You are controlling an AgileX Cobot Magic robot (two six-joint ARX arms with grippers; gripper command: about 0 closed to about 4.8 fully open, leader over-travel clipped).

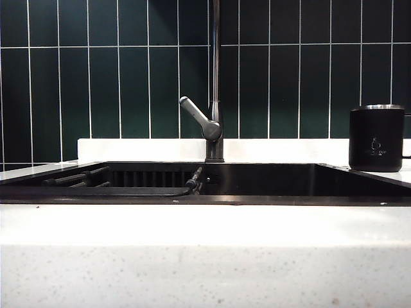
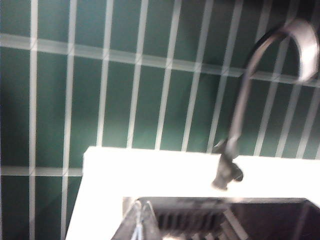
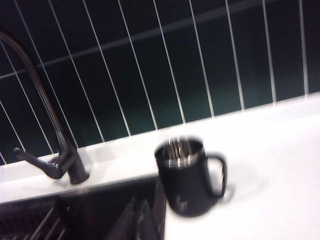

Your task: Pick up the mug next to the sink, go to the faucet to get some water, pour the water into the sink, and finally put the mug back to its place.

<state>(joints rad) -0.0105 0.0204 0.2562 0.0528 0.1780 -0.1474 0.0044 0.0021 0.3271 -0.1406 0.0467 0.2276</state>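
The matte black mug (image 1: 376, 138) with a silver rim stands upright on the white countertop right of the sink (image 1: 270, 200). The right wrist view shows the mug (image 3: 187, 181) close ahead, handle turned away from the basin. My right gripper (image 3: 139, 201) is shut and empty, its tips over the sink edge short of the mug. The tall dark faucet (image 1: 215, 122) rises behind the middle of the basin, lever angled to the left. My left gripper (image 2: 142, 204) is shut and empty, pointing at the sink's far left corner (image 2: 131, 202), with the faucet (image 2: 239, 120) off to one side. Neither gripper shows in the exterior view.
Dark green tiles (image 1: 96, 90) cover the wall behind a low white ledge (image 1: 141, 149). A dark slatted rack (image 1: 74, 179) lies in the basin's left half. A wide white speckled counter front (image 1: 205, 256) fills the foreground.
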